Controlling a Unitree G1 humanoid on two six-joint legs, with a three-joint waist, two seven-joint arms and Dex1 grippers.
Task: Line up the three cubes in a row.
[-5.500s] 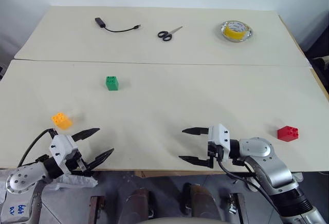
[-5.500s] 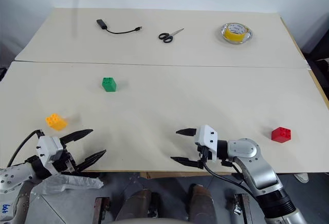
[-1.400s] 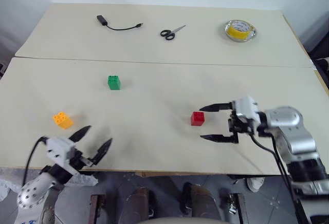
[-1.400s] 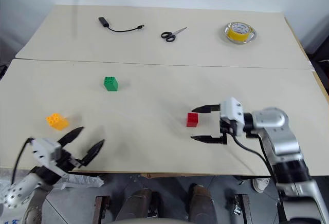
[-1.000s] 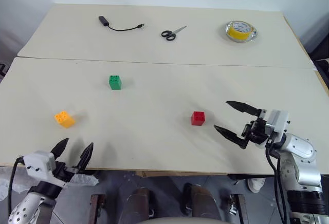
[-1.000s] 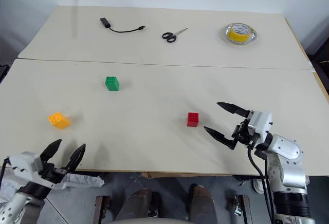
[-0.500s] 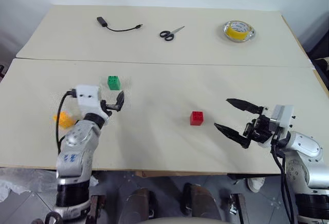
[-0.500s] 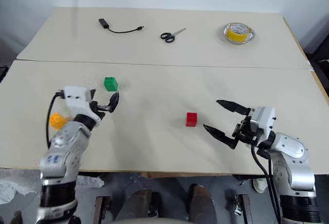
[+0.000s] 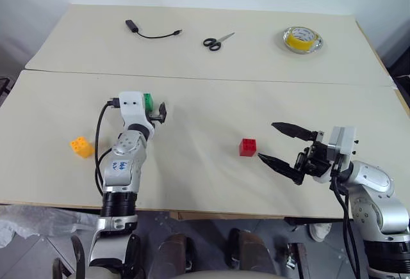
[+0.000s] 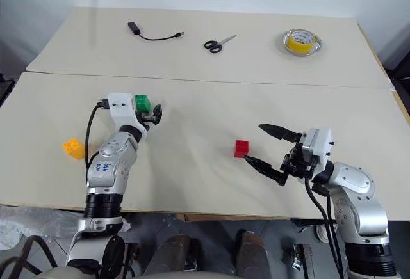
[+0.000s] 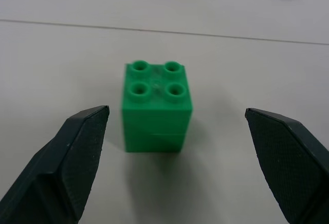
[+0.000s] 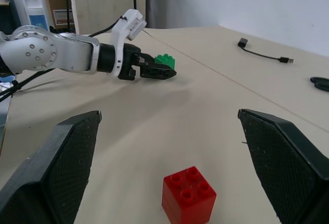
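Note:
The green cube (image 11: pixel 156 106) stands on the table between the tips of my left gripper (image 11: pixel 177 112), which is open around it without touching. The left gripper (image 10: pixel 154 114) reaches level over the table's left half. The red cube (image 9: pixel 248 147) sits near the table's middle. My right gripper (image 9: pixel 266 141) hovers open just right of it, and its lower fingertip is close to the cube. The yellow-orange cube (image 9: pixel 81 146) lies alone at the left, beside my left forearm.
On the far board lie a black cable (image 9: pixel 150 31), scissors (image 9: pixel 216 41) and a yellow tape roll (image 9: pixel 302 38). A seam (image 9: pixel 256 79) runs across the table between the two boards. The table's front edge (image 9: pixel 211 212) is near both arms.
My left arm started near the table's front edge and reached forward to the green cube. The right gripper stayed open near the red cube, rising and moving right.

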